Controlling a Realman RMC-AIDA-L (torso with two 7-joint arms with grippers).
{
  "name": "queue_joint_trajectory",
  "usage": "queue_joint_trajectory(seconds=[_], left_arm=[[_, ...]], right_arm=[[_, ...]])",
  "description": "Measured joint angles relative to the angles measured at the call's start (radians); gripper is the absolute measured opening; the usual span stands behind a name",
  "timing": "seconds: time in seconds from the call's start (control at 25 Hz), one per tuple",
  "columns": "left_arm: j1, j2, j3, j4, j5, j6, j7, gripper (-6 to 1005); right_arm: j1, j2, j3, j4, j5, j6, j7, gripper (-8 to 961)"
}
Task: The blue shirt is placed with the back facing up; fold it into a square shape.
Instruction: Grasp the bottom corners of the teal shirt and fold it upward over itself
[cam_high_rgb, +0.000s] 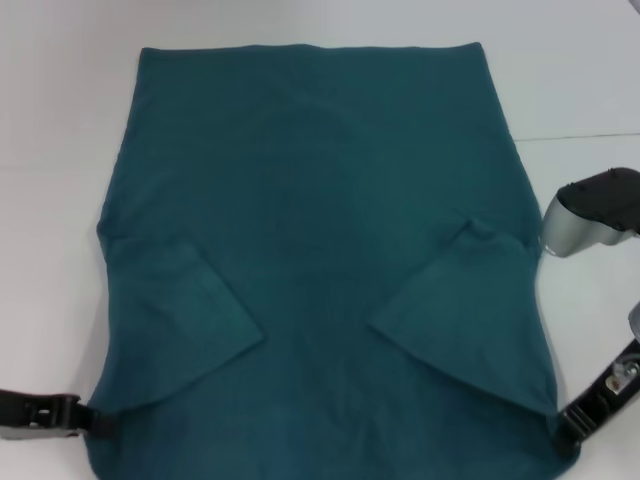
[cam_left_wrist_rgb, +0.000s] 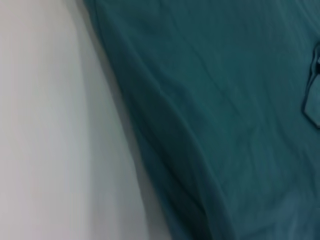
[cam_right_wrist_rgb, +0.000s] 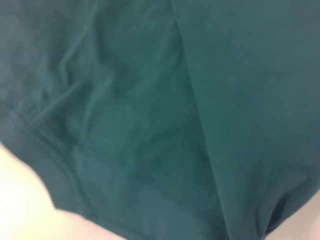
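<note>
The blue shirt (cam_high_rgb: 320, 230) lies flat on the white table, plain side up, with both sleeves folded inward as triangles over the body. My left gripper (cam_high_rgb: 92, 420) sits at the shirt's near left corner and pinches the fabric edge there. My right gripper (cam_high_rgb: 568, 425) pinches the near right corner in the same way. The fingertips are mostly hidden by cloth. The left wrist view shows the shirt's (cam_left_wrist_rgb: 225, 125) edge running along the table. The right wrist view is filled by creased shirt fabric (cam_right_wrist_rgb: 150, 100).
The white table (cam_high_rgb: 50, 150) surrounds the shirt on the left, the right and the far side. A silver and black part of my right arm (cam_high_rgb: 590, 215) hangs just right of the shirt's right edge.
</note>
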Motion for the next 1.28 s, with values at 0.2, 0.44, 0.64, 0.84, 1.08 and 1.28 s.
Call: queue_joint_trajectory(seconds=[0.2, 0.44, 0.64, 0.84, 1.08, 1.28], left_arm=[[-0.004, 0.019, -0.044, 0.015, 0.089, 0.121, -0.016, 84], [-0.005, 0.025, -0.066, 0.025, 0.205, 0.269, -0.013, 87], [-0.001, 0.023, -0.057, 0.026, 0.275, 0.336, -0.007, 88], [0.005, 0.018, -0.035, 0.026, 0.289, 0.398, 0.003, 90], [0.008, 0.01, 0.004, 0.02, 0.309, 0.409, 0.004, 93], [0.005, 0.01, -0.04, 0.005, 0.262, 0.405, 0.034, 95]], right_arm=[[0.005, 0.0, 0.007, -0.002, 0.011, -0.109, -0.08, 36], [0.0, -0.006, -0.023, 0.014, 0.042, -0.171, -0.133, 36], [-0.007, -0.012, -0.103, 0.074, 0.049, -0.176, -0.171, 36], [-0.019, -0.018, -0.207, 0.093, 0.1, -0.184, -0.163, 35], [-0.033, -0.047, -0.288, 0.104, 0.184, -0.186, -0.109, 35], [-0.038, -0.066, -0.236, 0.096, 0.24, -0.174, -0.128, 35]])
